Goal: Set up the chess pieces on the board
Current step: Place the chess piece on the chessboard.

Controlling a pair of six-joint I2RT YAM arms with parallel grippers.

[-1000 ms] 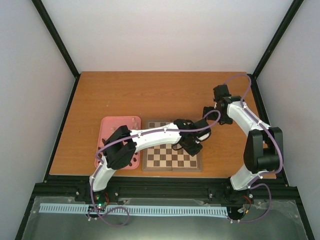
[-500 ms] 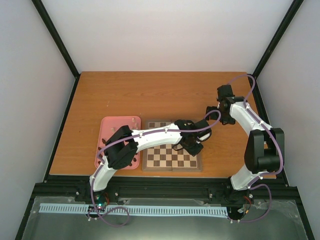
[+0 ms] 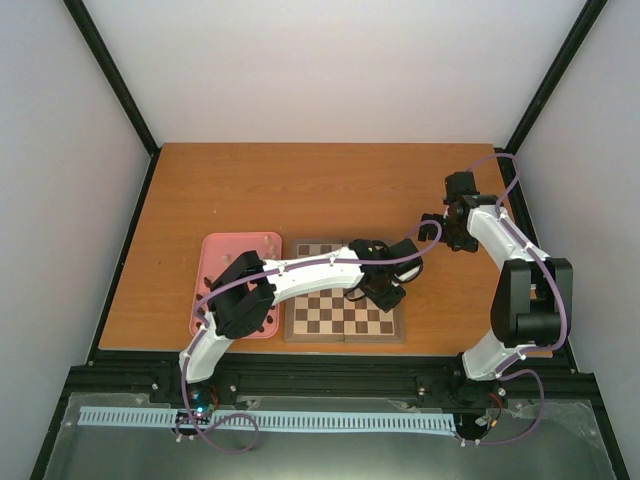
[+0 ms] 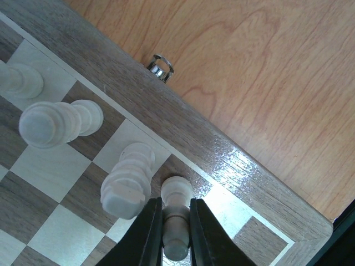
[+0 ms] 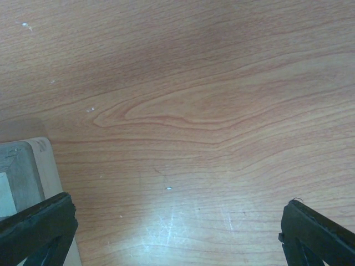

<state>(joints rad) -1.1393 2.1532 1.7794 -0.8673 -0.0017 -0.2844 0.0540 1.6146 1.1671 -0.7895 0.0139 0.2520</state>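
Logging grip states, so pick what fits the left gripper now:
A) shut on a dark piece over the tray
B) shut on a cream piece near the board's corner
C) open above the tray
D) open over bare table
B: in the left wrist view the left gripper has its fingers closed on a cream piece at a square by the corner of the board.

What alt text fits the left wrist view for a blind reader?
The left gripper pinches a small cream-white chess piece at an edge square of the chequered wooden chessboard. Three more cream-white pieces sit on squares along its brown border, with orange-brown wooden tabletop beyond.
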